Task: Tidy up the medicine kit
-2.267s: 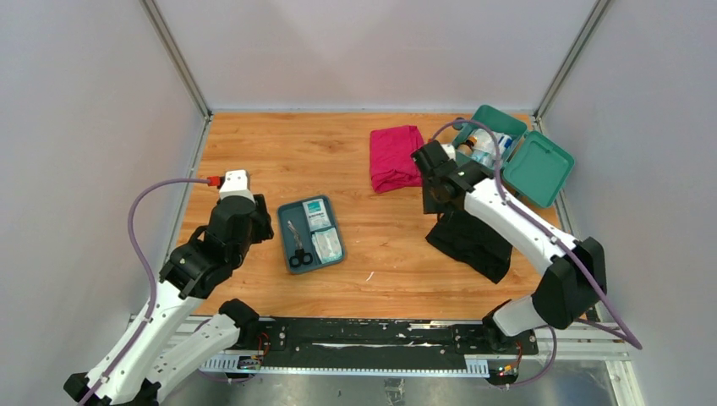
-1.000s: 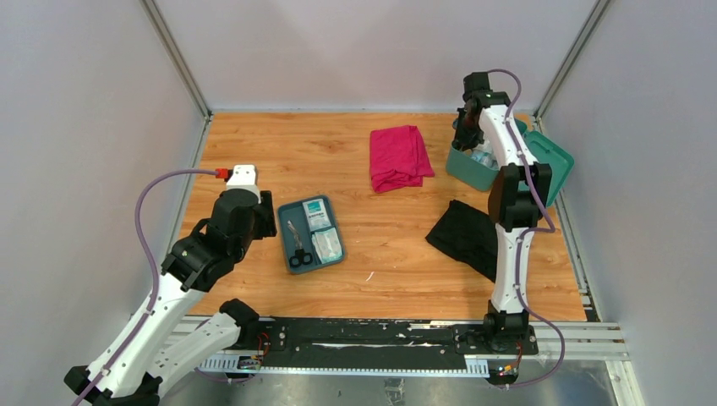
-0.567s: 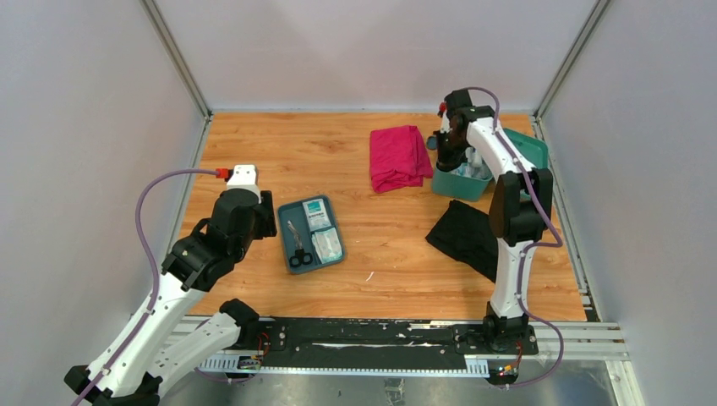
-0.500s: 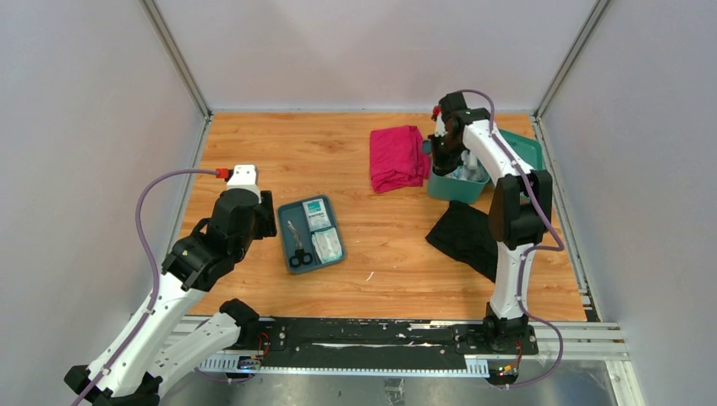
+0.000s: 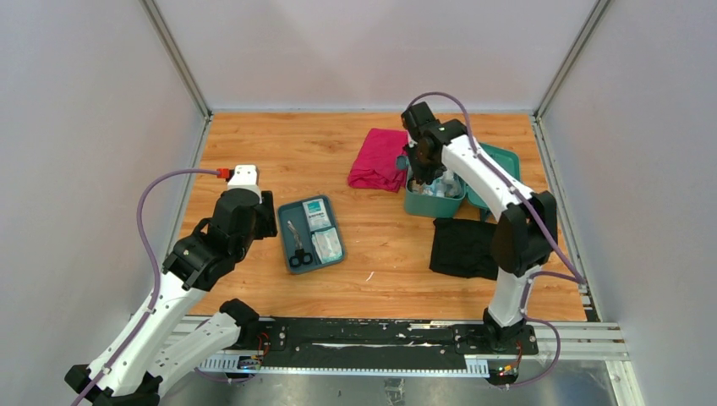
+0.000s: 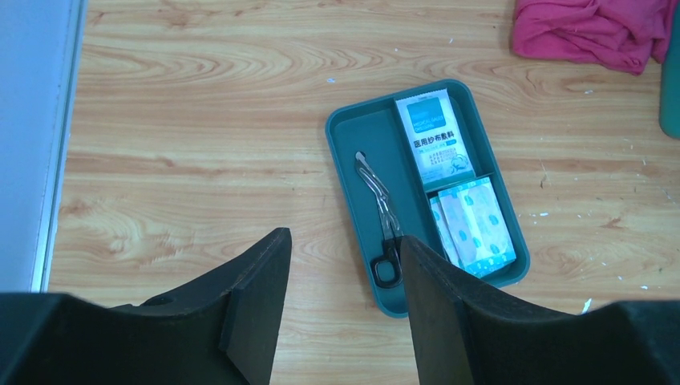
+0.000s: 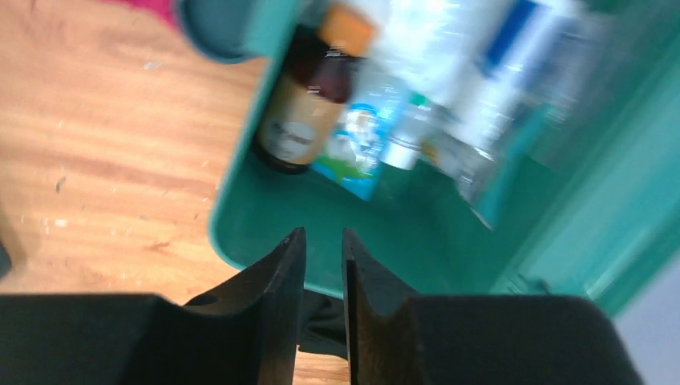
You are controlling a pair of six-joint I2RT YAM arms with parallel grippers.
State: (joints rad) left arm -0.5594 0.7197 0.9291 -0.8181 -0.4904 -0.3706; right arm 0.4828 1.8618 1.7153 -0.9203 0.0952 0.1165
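The medicine kit (image 5: 431, 205), a teal box with its lid (image 5: 500, 169) swung open to the right, stands right of centre between the pink cloth (image 5: 376, 159) and the black cloth (image 5: 463, 248). My right gripper (image 5: 419, 167) hangs over the kit's left end. In the right wrist view its fingers (image 7: 322, 234) stand a narrow gap apart over the kit's inside (image 7: 417, 241), with nothing between them. A brown bottle (image 7: 298, 120) and blurred packets lie in the kit. My left gripper (image 6: 341, 241) is open above bare wood, just left of the tray.
A flat dark-teal tray (image 5: 292, 207) at centre left holds scissors (image 6: 378, 216) and two packets (image 6: 437, 140). The pink cloth touches the kit's left side. Grey walls close in the table on three sides.
The right arm has swung left and nearer, bringing the kit from the back right corner toward the middle. The pink cloth was pushed left and the black cloth shifted. The left arm is still.
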